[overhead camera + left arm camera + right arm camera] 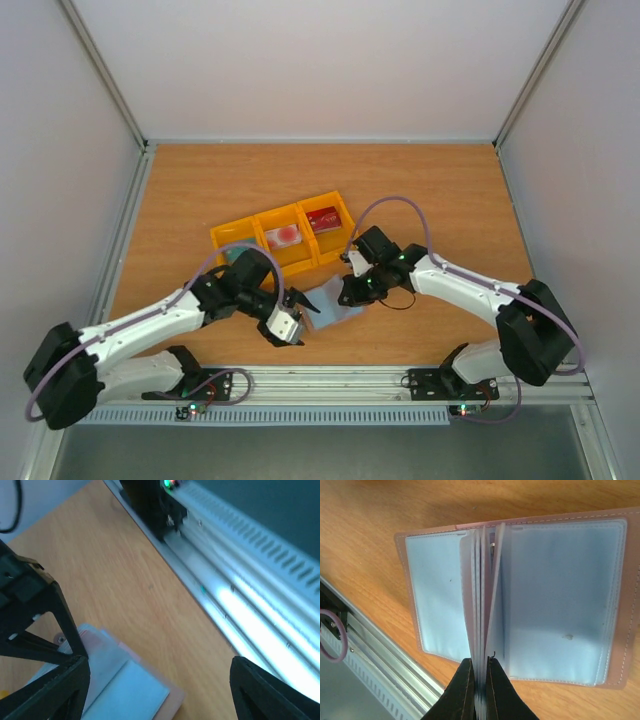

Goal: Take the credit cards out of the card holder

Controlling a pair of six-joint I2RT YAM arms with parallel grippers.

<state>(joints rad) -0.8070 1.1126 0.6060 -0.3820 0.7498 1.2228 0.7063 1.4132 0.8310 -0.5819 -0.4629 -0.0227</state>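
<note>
The card holder (336,301) lies open on the table, pale blue-grey inside with a taupe edge. My right gripper (480,680) is shut on its upright middle leaves, while both side panels (560,605) lie flat. My left gripper (300,318) hangs open just left of the holder, with nothing between its fingers (55,690). A corner of the holder (125,690) shows below them. A whitish-pink card with a red blotch (283,236) and a dark red card (322,219) lie in the yellow tray. A sliver of teal (232,256) shows beside my left arm.
The yellow three-compartment tray (262,222) stands behind the arms at mid-table. The metal rail (330,385) with both arm bases runs along the near edge, close to the holder. Grey walls enclose the table on three sides.
</note>
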